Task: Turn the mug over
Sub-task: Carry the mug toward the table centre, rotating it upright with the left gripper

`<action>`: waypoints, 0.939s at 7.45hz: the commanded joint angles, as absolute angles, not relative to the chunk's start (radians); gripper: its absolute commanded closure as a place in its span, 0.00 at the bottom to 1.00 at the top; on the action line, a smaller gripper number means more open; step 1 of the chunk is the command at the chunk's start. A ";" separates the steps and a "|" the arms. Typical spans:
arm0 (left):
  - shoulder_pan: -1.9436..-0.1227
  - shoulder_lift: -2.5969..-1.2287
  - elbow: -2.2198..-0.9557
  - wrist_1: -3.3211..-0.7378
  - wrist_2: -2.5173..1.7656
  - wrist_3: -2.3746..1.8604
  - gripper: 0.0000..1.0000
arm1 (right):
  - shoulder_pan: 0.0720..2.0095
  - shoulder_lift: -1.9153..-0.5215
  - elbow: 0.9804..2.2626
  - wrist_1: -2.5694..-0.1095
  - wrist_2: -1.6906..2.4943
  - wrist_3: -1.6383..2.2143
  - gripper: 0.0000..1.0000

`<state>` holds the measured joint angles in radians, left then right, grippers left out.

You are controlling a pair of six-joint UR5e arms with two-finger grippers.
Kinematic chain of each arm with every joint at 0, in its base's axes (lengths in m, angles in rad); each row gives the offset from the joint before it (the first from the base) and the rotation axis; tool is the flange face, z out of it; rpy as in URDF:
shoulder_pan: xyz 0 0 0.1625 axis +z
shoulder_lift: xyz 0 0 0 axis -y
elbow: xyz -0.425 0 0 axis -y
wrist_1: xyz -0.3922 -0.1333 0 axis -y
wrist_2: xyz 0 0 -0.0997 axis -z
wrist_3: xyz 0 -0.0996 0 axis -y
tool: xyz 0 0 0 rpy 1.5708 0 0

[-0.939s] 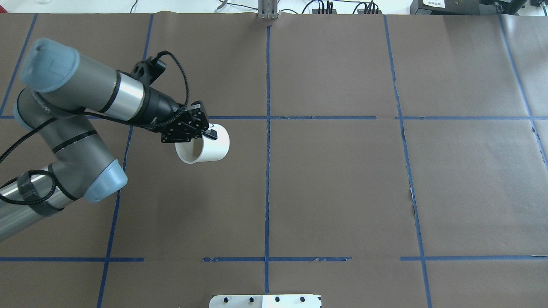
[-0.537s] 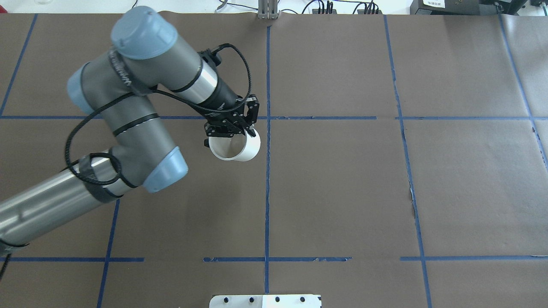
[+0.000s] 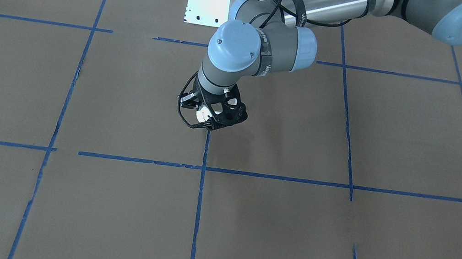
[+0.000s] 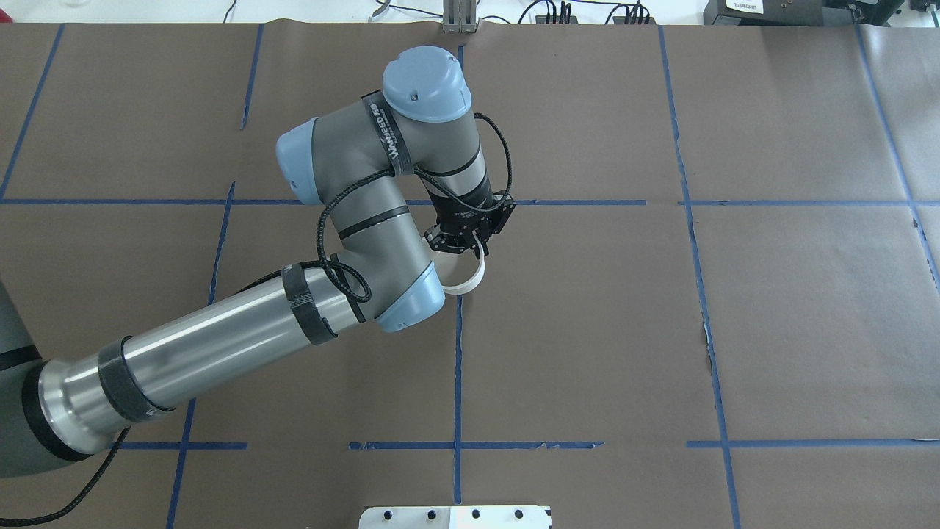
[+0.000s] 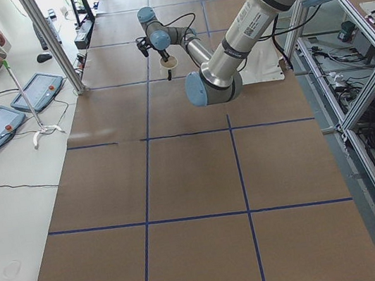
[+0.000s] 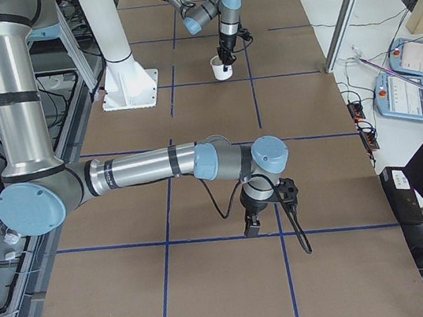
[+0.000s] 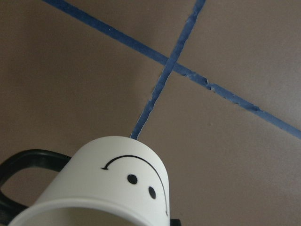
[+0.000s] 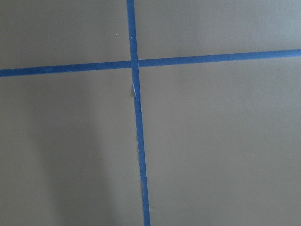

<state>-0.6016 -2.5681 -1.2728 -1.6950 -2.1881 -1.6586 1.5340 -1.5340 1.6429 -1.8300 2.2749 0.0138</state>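
My left gripper [image 4: 470, 253] is shut on the rim of the white mug [image 4: 474, 281] near the table's centre tape line. The mug hangs roughly upright with its mouth up. I cannot tell whether its base touches the paper. The left wrist view shows its smiley face [image 7: 136, 176] and black handle [image 7: 28, 160]. The mug also shows in the front view [image 3: 202, 115], the left side view [image 5: 169, 63] and the right side view [image 6: 219, 68]. My right gripper [image 6: 262, 216] hovers over a tape crossing far from the mug. It is wide open.
Brown paper with blue tape lines [image 4: 457, 353] covers the table. A white base plate [image 4: 455, 516] sits at the near edge. A metal post [image 4: 459, 18] stands at the far edge. Teach pendants [image 5: 37, 89] lie beside the table.
My left arm has swung right, carrying the mug from left of centre to the centre tape line. The mug has turned from lying sideways toward mouth-up.
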 commanded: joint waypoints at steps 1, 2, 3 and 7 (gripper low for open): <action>-0.586 -2.573 -1.252 -1.658 -2.191 -1.638 1.00 | 1.534 -1.534 1.643 -1.830 2.275 0.014 0.00; -0.575 -2.571 -1.253 -1.660 -2.191 -1.628 1.00 | 1.534 -1.534 1.643 -1.830 2.275 0.014 0.00; -0.568 -2.568 -1.258 -1.660 -2.189 -1.623 0.88 | 1.534 -1.534 1.643 -1.830 2.275 0.014 0.00; -0.626 -2.531 -1.374 -1.632 -2.183 -1.559 0.00 | 1.534 -1.534 1.643 -1.830 2.275 0.014 0.00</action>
